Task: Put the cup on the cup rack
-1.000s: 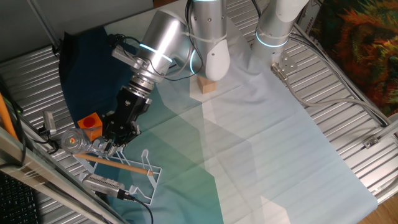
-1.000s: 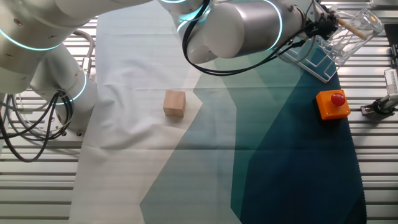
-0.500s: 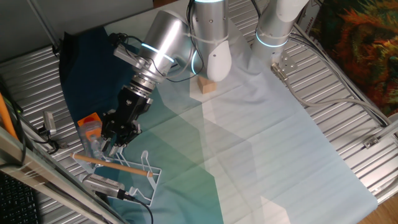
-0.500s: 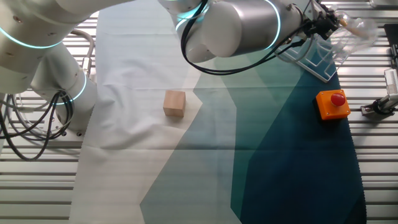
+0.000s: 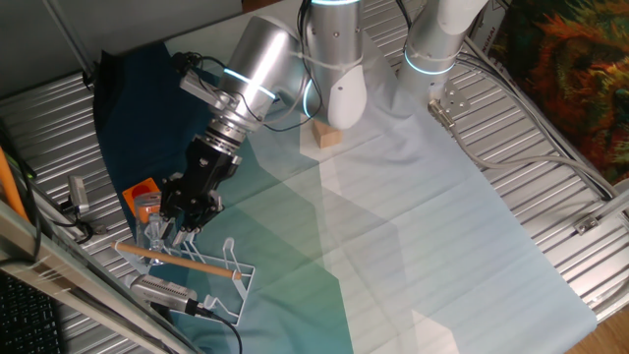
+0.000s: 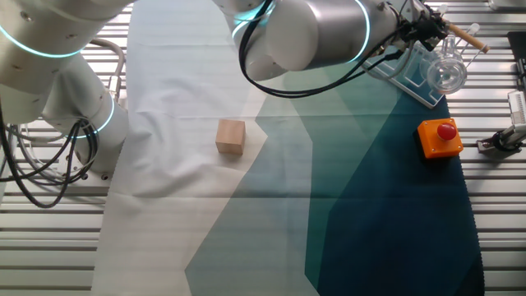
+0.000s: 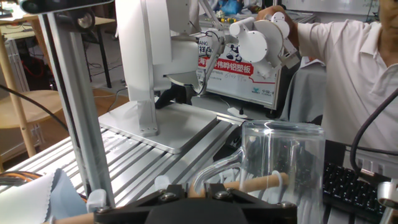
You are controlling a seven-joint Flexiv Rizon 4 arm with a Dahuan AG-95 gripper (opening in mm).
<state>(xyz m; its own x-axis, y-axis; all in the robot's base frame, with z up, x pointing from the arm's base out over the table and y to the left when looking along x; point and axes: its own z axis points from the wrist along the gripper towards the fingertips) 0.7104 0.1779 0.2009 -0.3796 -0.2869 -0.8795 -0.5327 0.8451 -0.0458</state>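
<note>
The clear cup (image 6: 448, 72) sits on the white wire cup rack (image 6: 408, 76), over a prong below the wooden rod (image 6: 465, 35). In one fixed view the cup (image 5: 157, 233) is at the rack's (image 5: 232, 271) left end. My gripper (image 6: 433, 31) hovers just above the rack, apart from the cup, its jaws a little apart and empty. In the hand view the cup (image 7: 283, 168) stands to the right of my gripper (image 7: 193, 186). A wire loop of the rack (image 7: 211, 171) and the rod (image 7: 258, 182) show through the gap.
An orange block with a red button (image 6: 440, 137) lies on the dark cloth close to the rack, and also shows in one fixed view (image 5: 142, 199). A tan wooden cube (image 6: 231, 136) sits mid-table. A second arm's base (image 5: 432, 49) stands at the back.
The cup has left my jaws and dropped from a tilted hold beside the rod down onto the rack. My gripper has stayed nearly in place.
</note>
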